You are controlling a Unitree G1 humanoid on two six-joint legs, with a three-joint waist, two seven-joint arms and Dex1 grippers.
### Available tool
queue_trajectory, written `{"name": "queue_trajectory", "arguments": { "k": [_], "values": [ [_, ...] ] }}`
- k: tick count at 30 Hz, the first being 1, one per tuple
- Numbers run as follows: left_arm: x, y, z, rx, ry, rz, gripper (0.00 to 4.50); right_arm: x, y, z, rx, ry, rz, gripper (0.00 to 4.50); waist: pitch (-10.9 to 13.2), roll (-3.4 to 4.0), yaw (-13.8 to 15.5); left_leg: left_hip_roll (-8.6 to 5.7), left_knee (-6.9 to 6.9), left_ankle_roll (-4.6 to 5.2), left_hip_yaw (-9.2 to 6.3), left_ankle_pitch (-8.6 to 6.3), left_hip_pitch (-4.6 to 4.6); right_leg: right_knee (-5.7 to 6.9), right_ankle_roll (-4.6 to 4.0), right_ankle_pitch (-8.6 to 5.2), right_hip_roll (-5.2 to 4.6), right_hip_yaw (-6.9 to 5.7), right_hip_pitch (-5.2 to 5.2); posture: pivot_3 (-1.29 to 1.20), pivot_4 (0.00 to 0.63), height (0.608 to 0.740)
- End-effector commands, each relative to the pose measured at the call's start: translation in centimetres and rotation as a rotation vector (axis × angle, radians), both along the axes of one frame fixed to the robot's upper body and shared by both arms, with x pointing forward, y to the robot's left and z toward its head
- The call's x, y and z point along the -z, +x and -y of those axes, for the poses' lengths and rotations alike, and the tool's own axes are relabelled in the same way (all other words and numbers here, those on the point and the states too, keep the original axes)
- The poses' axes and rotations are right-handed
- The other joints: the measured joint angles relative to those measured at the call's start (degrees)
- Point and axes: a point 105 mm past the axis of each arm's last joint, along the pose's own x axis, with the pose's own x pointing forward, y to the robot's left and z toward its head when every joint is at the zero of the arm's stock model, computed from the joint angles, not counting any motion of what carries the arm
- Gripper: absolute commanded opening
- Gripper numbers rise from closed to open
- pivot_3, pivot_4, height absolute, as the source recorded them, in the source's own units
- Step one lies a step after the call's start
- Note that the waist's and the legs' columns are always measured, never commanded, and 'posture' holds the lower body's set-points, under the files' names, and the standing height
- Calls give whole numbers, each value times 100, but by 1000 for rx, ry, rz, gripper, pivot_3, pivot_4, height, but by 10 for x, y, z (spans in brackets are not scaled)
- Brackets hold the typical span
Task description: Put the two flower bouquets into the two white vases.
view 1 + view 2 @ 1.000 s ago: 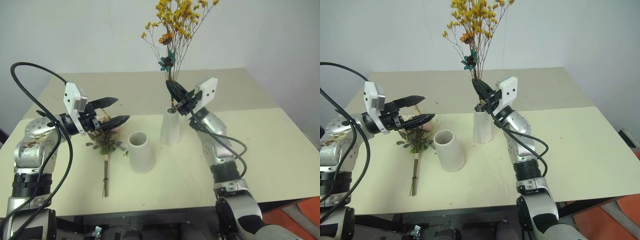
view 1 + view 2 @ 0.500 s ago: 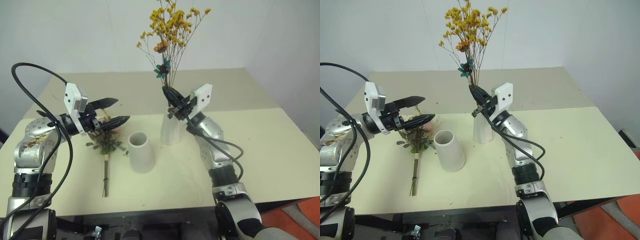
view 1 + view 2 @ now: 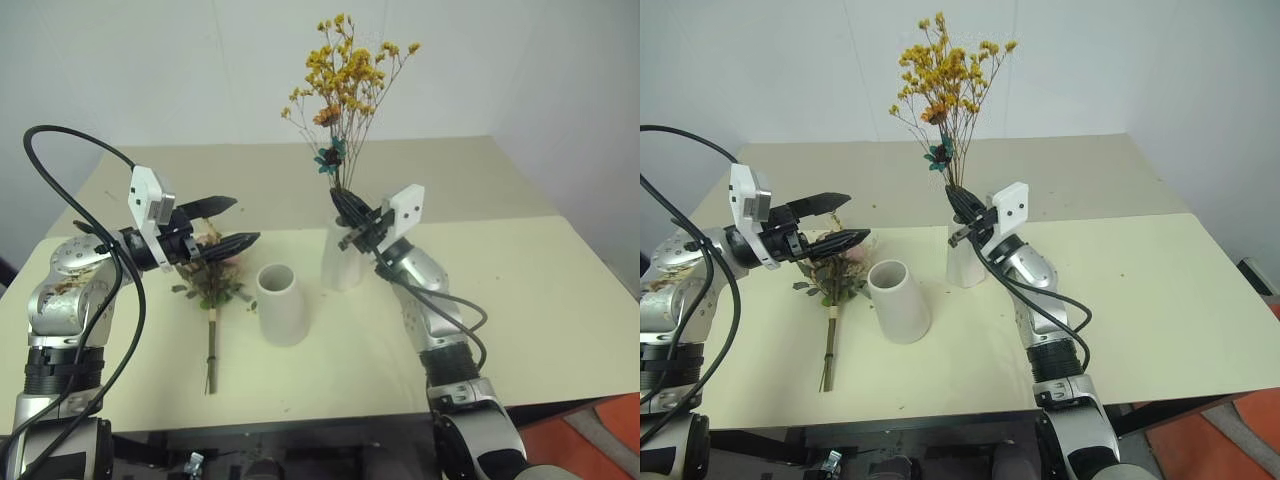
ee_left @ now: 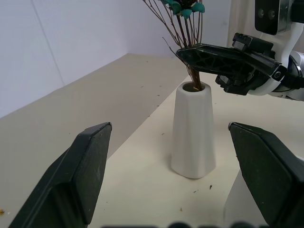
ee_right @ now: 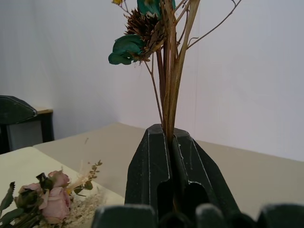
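Note:
The bouquet of tiny yellow-orange blossoms (image 3: 345,75) stands upright, and its thin stems (image 4: 194,78) reach down into the mouth of the taller slim white vase (image 3: 338,265). My right gripper (image 3: 345,205) is shut on those stems just above the vase's neck. The shorter, wider white vase (image 3: 281,305) stands empty in front and to the left of it. Left of that vase, the pink rose bouquet (image 3: 212,285) lies flat on the table, stems toward me. My left gripper (image 3: 246,220) hovers open above its blossoms, not touching them.
Both vases stand near the middle of a cream table (image 3: 540,290), which has bare room to the right. A second table surface (image 3: 450,170) adjoins behind, against a white wall. The table's front edge runs close to me.
My right gripper has come down with the yellow bouquet, so the blossoms sit lower and the stems reach deeper toward the tall vase. The left arm has not moved.

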Motion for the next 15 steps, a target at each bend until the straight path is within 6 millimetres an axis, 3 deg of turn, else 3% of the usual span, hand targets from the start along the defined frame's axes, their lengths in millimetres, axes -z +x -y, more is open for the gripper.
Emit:
{"name": "queue_trajectory", "arguments": {
  "k": [1, 5, 8, 15],
  "values": [
    [-11, -3, 2, 13, 7, 44, 4291, -19, -7, 5, 21, 21, 85, 29, 0, 0, 1, 0, 0, 0, 0, 0, 0, 0, 0, 0, 0, 0, 0, 0, 150, 740],
    [-11, -2, 3, 14, 7, 44, 4291, -17, -8, 4, 17, 23, 81, 29, 0, 0, -2, 0, 0, 0, 0, 0, 0, 0, 0, 0, 0, 0, 0, 0, 150, 740],
    [-11, -2, 2, 13, 7, 45, 4291, -16, -8, 4, 10, 29, 74, 861, 0, 0, 2, 0, 0, 0, 0, 0, -1, -1, 0, 0, 0, 0, 0, 0, 150, 740],
    [-11, -2, 2, 8, 7, 44, 4291, -17, -8, 7, 24, 32, 77, 3290, 0, 0, -1, 0, 0, 0, 0, 0, 0, 0, 0, 0, 0, 0, 0, 0, 150, 740]
  ]
}}
